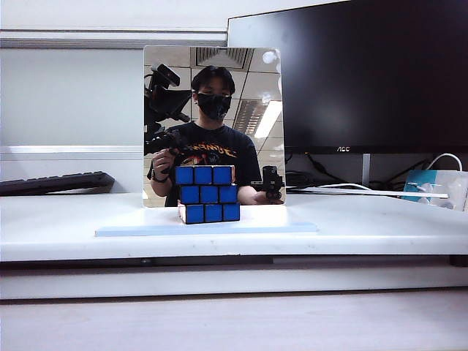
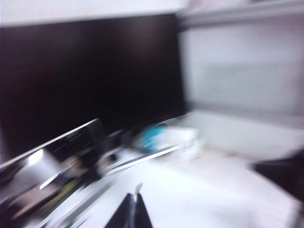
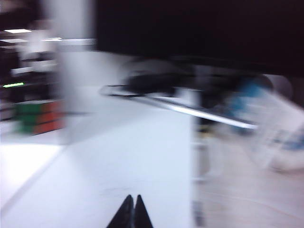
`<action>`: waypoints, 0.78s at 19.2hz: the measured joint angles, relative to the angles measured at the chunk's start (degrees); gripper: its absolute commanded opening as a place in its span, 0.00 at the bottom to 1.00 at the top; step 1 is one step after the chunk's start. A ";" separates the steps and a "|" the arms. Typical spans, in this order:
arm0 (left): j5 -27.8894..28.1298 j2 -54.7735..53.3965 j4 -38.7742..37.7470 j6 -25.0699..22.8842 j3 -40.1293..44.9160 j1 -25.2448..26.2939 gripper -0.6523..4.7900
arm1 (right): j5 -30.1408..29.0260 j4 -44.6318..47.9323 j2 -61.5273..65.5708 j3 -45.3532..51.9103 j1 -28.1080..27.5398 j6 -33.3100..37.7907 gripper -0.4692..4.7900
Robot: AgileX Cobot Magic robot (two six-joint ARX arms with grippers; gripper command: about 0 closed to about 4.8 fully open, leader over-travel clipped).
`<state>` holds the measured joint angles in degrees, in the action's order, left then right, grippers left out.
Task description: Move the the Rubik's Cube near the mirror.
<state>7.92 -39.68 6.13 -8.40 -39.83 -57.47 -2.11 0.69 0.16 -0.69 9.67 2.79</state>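
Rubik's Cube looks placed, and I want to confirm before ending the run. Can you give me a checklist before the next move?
1. Rubik's Cube sits on the mirror's pale-blue base, right in front of the mirror: ok.
2. Cube upright, blue face toward the exterior camera: ok.
3. Left gripper shut, holding nothing: ok.
4. Right gripper shut, holding nothing: ok.
5. Both arms out of the exterior view, away from the cube: ok.
6. Cube touching the mirror pane: cannot tell.
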 measured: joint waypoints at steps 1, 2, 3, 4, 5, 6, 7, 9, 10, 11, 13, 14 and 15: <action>-1.77 0.98 -0.77 -0.26 0.00 -0.02 0.11 | 1.60 0.04 0.00 0.00 0.00 0.00 0.09; -3.50 2.08 -1.99 -0.63 0.00 0.00 0.11 | 2.10 0.04 0.00 0.00 0.00 0.00 0.09; -6.64 4.11 -4.02 -1.46 0.00 0.00 0.11 | 2.12 0.07 0.00 0.00 0.00 0.00 0.09; -7.78 5.90 -5.68 -2.25 0.00 -0.02 0.11 | 2.12 0.07 0.00 0.00 0.00 0.00 0.09; -7.82 6.80 -6.47 -2.60 0.00 -0.02 0.11 | 2.14 0.07 0.00 0.00 0.00 0.00 0.09; -7.80 8.85 -8.17 -3.23 0.00 0.00 0.11 | 2.14 0.07 0.00 0.00 0.00 0.00 0.09; -7.72 10.16 -9.46 -3.41 0.00 0.00 0.12 | 2.12 0.07 0.00 0.00 0.00 0.00 0.09; -6.78 13.03 -12.68 -3.37 0.00 0.00 0.12 | 2.12 0.07 0.00 0.00 0.02 0.00 0.09; -6.69 13.07 -13.40 -3.37 0.00 0.00 0.12 | 2.12 0.09 0.00 0.00 0.02 0.00 0.09; -6.71 12.83 -14.12 -3.37 0.00 -0.02 0.12 | 2.12 0.09 0.00 0.00 0.02 0.00 0.09; -6.67 12.41 -14.64 -3.37 0.00 0.00 0.12 | 2.10 0.09 0.00 0.00 0.02 0.00 0.09; -6.67 12.44 -14.88 -3.37 0.00 0.00 0.12 | 2.12 0.09 0.00 0.00 0.02 0.00 0.09; -6.64 12.44 -15.21 -3.37 0.00 0.00 0.12 | 2.12 0.09 0.00 0.00 0.02 0.00 0.09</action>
<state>1.28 -27.24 -9.08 -11.77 -39.83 -57.47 0.01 0.78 0.16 -0.69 9.69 2.79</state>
